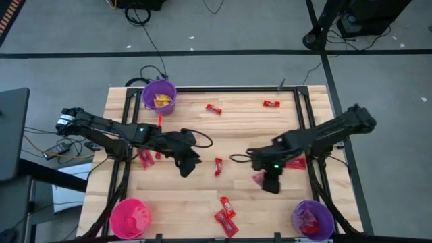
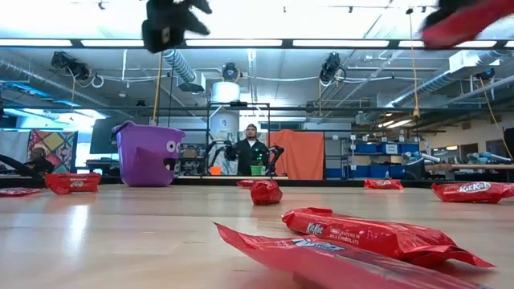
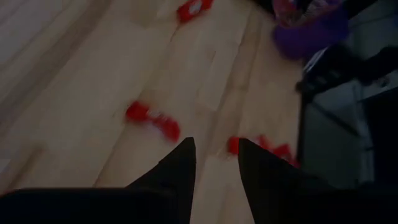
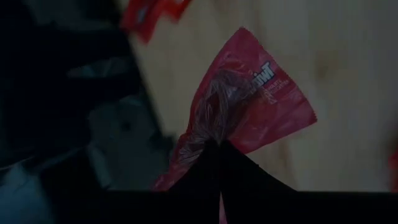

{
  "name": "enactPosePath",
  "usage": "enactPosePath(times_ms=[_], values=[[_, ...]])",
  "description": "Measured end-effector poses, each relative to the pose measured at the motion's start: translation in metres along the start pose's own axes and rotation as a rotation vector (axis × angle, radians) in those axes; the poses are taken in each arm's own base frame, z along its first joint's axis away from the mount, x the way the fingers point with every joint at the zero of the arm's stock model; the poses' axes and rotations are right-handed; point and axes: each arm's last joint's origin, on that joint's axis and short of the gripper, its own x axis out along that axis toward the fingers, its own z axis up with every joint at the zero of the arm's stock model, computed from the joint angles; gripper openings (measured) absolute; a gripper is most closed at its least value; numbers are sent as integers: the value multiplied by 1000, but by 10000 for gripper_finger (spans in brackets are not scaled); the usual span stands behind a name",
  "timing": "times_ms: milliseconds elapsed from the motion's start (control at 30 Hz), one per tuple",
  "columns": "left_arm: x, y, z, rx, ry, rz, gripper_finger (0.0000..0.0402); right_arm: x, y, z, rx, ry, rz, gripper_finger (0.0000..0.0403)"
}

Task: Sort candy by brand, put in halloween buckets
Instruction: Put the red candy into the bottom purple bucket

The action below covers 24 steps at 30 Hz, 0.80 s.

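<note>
Red bars scattered — three buckets at table edges

The table is pale wood with straight plank lines, and most sweets on it are red bars with white lettering on the wrapper. One bucket is purple with yellow packets inside (its side carries a darker printed face, seen from the low camera), another bucket is purple too, and the third bucket is hot pink. Both claws are black, and the right claw pinches a pinkish-red packet with pale lettering.
</note>
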Motion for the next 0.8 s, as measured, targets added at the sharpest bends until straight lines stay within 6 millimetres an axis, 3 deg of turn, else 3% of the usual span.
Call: enactPosePath(times_ms=[167, 300, 800], values=[[0, -2, 3, -48, -28, -22, 124, -16, 15, -40, 64, 68, 54, 7], [0, 3, -3, -169, 22, 41, 124, -17, 27, -69, 86, 132, 52, 7], [-4, 14, -23, -322, 206, 198, 124, 32, 66, -144, 20, 402, -84, 12]])
